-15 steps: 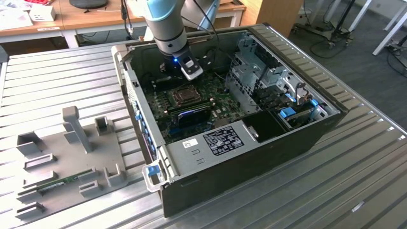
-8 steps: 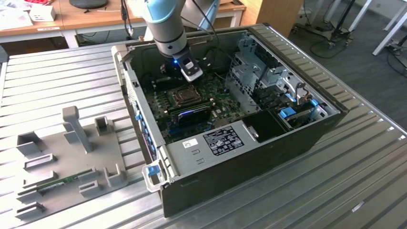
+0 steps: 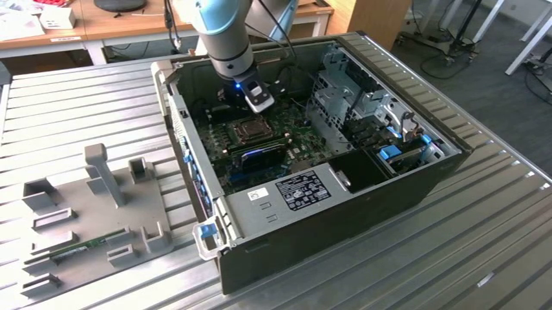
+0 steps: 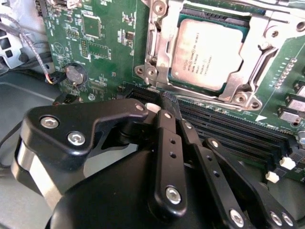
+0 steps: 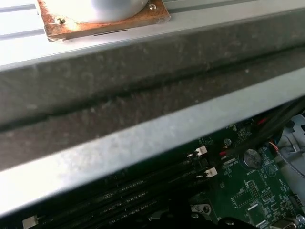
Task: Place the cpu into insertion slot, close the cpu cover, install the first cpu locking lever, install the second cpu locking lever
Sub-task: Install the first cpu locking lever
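So the cpu [image 4: 209, 52] is already sitting in the insertion slot [image 4: 259, 59] with the cpu cover [image 4: 159, 43] lying closed over it (levers look unfinished), gripper [image 4: 164, 107] hovering nearby, clenched on nothing.

The arm [image 3: 226, 35] is a light blue-grey tube with a silver ring, then a black wrist showing a small blue light above a white block. In the second wrist view the gripper [image 4: 164, 107] is matte black: rounded housing, flat jointed links, silver screw heads, and a metal band.
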Controlling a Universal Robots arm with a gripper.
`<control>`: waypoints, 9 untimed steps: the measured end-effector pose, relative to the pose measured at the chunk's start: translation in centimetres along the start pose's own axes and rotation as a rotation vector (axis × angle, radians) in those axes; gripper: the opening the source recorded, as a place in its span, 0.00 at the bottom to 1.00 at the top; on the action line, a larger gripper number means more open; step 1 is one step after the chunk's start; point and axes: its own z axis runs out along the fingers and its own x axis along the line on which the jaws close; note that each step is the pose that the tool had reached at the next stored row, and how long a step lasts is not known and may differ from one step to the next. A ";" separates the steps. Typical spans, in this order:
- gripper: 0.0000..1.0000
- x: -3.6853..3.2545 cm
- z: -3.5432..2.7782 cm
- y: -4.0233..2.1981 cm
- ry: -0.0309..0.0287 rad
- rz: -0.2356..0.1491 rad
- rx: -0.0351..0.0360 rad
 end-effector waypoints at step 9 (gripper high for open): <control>0.10 0.06 0.22 -0.08 -0.0016 0.003 0.0010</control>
